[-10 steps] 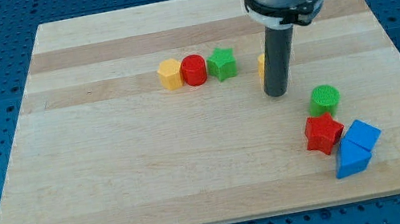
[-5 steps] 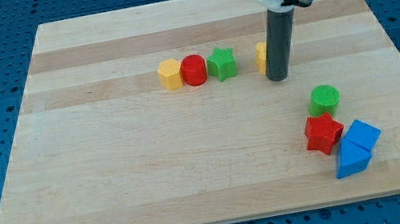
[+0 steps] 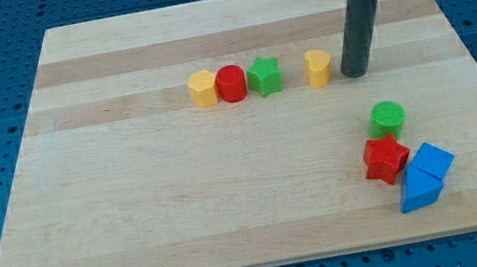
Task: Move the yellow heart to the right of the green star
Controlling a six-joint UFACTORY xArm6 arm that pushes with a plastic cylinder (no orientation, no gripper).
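Note:
The yellow heart lies on the wooden board, a short gap to the right of the green star. My tip rests on the board just right of the yellow heart, close to it; I cannot tell if they touch. The green star is the right end of a row with a red cylinder and a yellow hexagon to its left.
At the view's lower right sit a green cylinder, a red star, a blue cube and a blue triangle block, bunched near the board's right edge.
My tip has moved farther back and to the right, from in front of the yellow heart to its right side. The heart, hidden before, now shows fully. The other blocks have not moved.

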